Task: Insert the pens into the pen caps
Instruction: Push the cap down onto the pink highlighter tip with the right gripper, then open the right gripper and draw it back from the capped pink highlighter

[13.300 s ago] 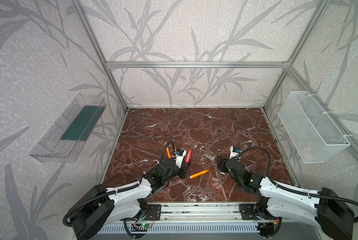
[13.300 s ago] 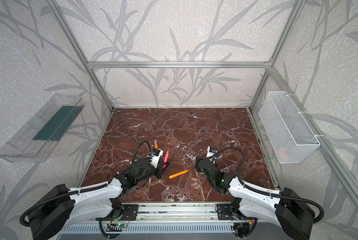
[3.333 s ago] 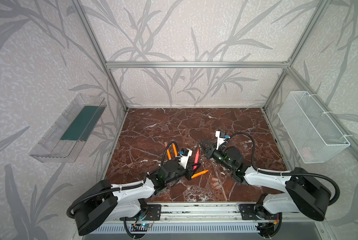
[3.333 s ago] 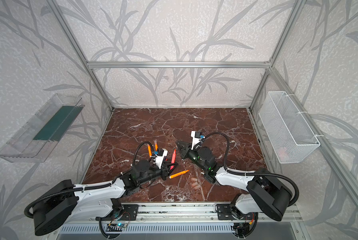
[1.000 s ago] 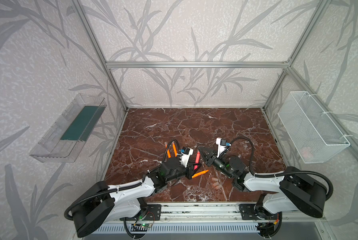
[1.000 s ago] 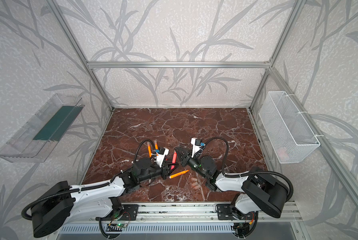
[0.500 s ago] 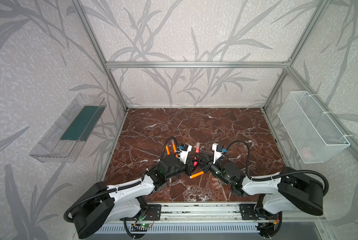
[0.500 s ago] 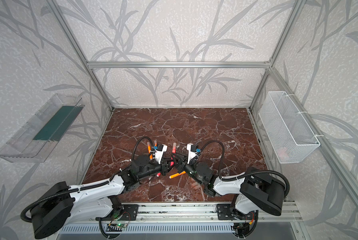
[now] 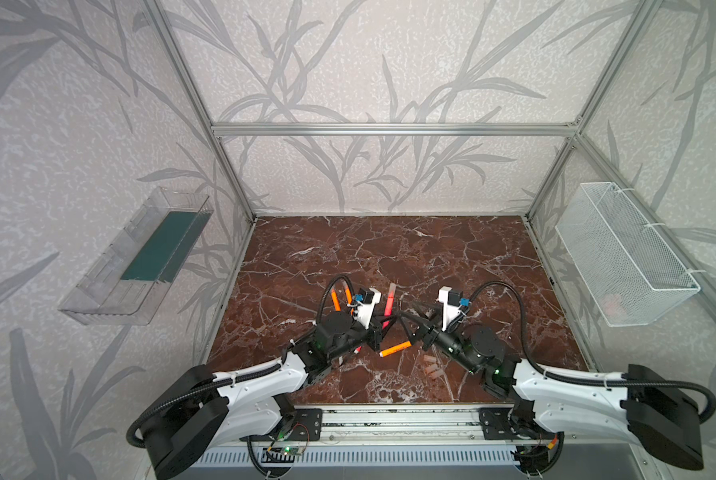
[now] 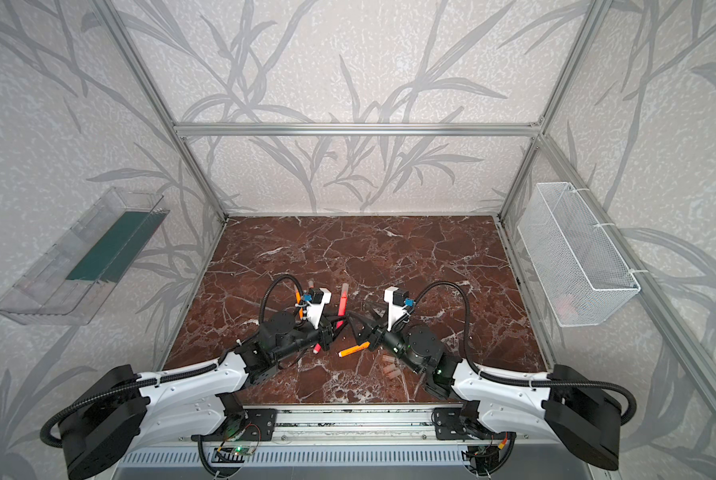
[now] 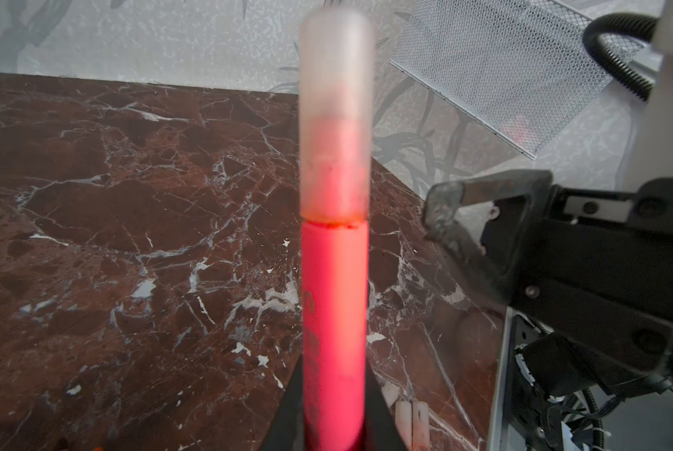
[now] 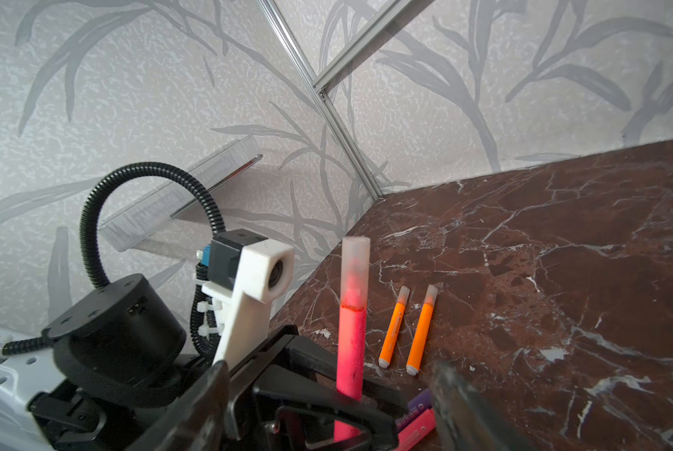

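Above a brown marble counter (image 9: 389, 249), a capped red-pink pen (image 11: 334, 312) is held upright, clamped in the jaws of the left gripper (image 9: 383, 323); those of the right gripper (image 9: 410, 322) are spread beside it.

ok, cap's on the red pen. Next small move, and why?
Probably pull the right end effector back, clear of the red pen. Its jaws stand open and off the cap, which sits fully on the pen. The left end effector grips the pen upright and could then lay it by the capped orange pens.
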{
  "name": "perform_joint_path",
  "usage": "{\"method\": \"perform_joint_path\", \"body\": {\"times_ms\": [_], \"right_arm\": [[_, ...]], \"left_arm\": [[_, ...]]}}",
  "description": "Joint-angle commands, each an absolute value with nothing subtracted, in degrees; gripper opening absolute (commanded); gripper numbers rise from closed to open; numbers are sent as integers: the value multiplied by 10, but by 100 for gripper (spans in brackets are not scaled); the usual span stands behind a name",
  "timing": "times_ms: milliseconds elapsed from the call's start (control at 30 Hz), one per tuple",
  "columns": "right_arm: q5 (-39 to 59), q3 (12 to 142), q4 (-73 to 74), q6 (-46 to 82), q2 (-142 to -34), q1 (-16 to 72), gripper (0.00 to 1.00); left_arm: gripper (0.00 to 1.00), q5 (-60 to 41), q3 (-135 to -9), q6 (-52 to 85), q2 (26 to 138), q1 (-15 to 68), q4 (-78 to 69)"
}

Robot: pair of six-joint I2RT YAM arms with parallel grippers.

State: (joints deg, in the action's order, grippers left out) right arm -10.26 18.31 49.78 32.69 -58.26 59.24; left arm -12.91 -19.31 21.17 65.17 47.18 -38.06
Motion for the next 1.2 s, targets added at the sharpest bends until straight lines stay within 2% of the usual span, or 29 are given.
{"method": "perform_joint_path", "body": {"times_ms": [0, 167, 467, 867, 1000, 1100, 1167], "right_arm": [[-123, 217, 381, 300, -544, 591, 77], [-113, 253, 344, 304, -552, 562, 67], [-76, 308, 340, 340, -631, 525, 50], [-32, 330, 344, 361, -677, 521, 35], [-23, 326, 346, 388, -688, 521, 19], [-6, 324, 341, 385, -690, 520, 2], [2, 315, 348, 386, -693, 521, 0]], "left_arm": [[0, -144, -185, 167, 659, 473, -407], [0, -165, -185, 151, 665, 477, -408], [0, -190, -187, 138, 677, 485, -414], [0, -191, -201, 129, 699, 488, -408], [0, -189, -214, 131, 703, 488, -401], [0, -174, -229, 128, 703, 487, -384], [0, -156, -236, 131, 701, 485, -385]]}}
